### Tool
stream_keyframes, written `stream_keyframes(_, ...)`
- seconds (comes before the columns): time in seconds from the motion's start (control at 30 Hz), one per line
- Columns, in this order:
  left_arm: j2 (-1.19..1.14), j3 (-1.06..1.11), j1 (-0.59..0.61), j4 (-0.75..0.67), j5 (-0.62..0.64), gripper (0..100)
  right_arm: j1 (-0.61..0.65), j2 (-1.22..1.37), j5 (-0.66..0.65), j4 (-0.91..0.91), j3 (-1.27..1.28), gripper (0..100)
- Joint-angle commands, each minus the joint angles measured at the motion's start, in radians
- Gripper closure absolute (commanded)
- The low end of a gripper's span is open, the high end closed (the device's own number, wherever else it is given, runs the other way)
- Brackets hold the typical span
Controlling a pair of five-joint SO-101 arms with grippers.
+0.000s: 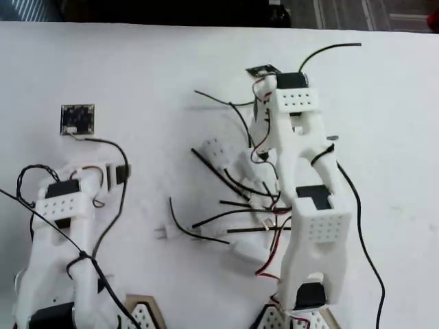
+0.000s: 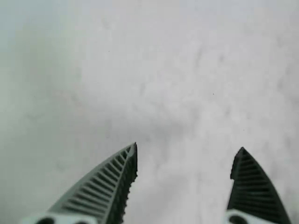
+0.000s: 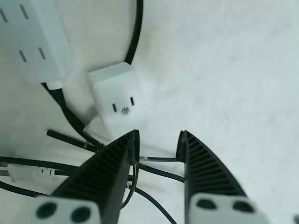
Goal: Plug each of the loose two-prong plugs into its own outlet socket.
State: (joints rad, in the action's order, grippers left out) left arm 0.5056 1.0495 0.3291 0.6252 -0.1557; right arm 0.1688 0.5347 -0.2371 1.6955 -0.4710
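Observation:
My right gripper (image 3: 158,138) is open, hovering just over a tangle of black cables (image 3: 154,169). A thin cable runs across the gap between its fingertips. Just past the tips lies a small white socket cube (image 3: 117,98) with its slots facing up. Beyond the cube is a white power strip (image 3: 32,42). A white two-prong plug (image 3: 23,172) lies off to one side among the cables. In the high view the right arm (image 1: 295,137) stretches to the right of the power strip (image 1: 218,152), and a loose white plug (image 1: 161,233) lies mid-table. My left gripper (image 2: 187,151) is open over bare white table.
Loose black cables (image 1: 226,205) spread across the table's middle beside the right arm. The left arm (image 1: 65,205) sits folded at the near left. A small dark circuit board (image 1: 77,118) lies at the far left. The white table surface (image 1: 137,68) stretches away behind.

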Motion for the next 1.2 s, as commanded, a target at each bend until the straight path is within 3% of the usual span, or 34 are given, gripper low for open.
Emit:
stream_keyframes(0.0, 0.036, 0.002, 0.01, -0.02, 0.005, 68, 0.09, -0.131, -0.002, 0.018, 0.028, 89.1)
stream_keyframes(0.17, 0.036, 0.002, 0.01, -0.02, 0.005, 68, 0.268, -0.162, -0.002, 0.013, 0.118, 97.1)
stream_keyframes(0.27, 0.036, 0.002, 0.01, -0.02, 0.005, 68, 0.288, -0.12, -0.002, -0.058, 0.166, 97.1)
stream_keyframes(0.47, 0.036, 0.002, 0.01, -0.018, 0.005, 68, 0.111, 0.022, -0.011, -0.222, 0.15, 97.1)
stream_keyframes(0.63, 0.036, 0.002, 0.008, -0.018, 0.005, 68, -0.056, 0.087, -0.015, -0.225, 0.025, 97.1)
stream_keyframes(0.77, 0.036, 0.002, 0.008, -0.018, 0.005, 68, -0.102, 0.096, -0.1, -0.16, -0.037, 97.1)
stream_keyframes(0.93, 0.036, 0.002, 0.008, -0.02, 0.005, 68, -0.031, 0.064, -0.014, 0.025, -0.117, 94.3)
stream_keyframes(1.17, 0.036, 0.012, 0.008, -0.025, 0.005, 68, 0.117, -0.005, 0.104, 0.024, 0.06, 89.2)
